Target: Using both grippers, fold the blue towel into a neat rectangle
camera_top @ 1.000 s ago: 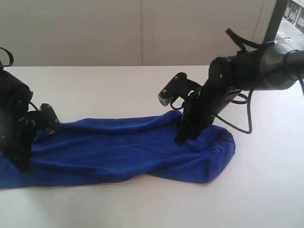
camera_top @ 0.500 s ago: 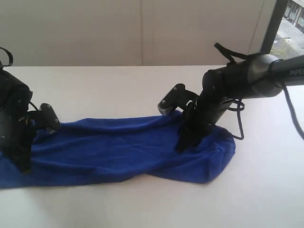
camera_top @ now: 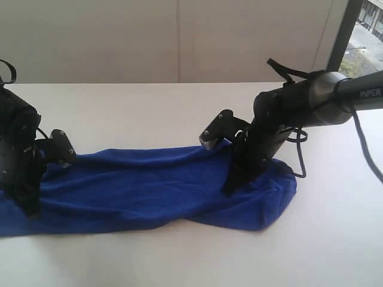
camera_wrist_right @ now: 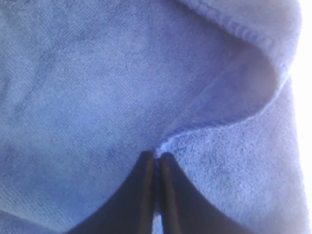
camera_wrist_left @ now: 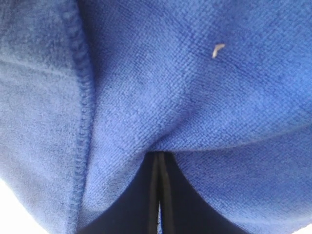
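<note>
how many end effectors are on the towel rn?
2: left end effector at the blue towel's left end; right end effector near its right end. Both shut on cloth.

My gripper (camera_wrist_left: 159,158), jaws pressed together, pinches a pucker of the towel (camera_wrist_left: 161,87), with its stitched hem (camera_wrist_left: 84,97) nearby and a pale fleck (camera_wrist_left: 217,49) farther off.

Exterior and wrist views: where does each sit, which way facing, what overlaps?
Exterior view: off the arms, angled down across the white table at the blue towel; both arms show, left gripper and right gripper tips on it.
Left wrist view: on the left arm, looking along its shut fingers into the towel.
Right wrist view: likewise on the right arm, fingers at a folded edge.
Shared: the towel, in all three.
</note>
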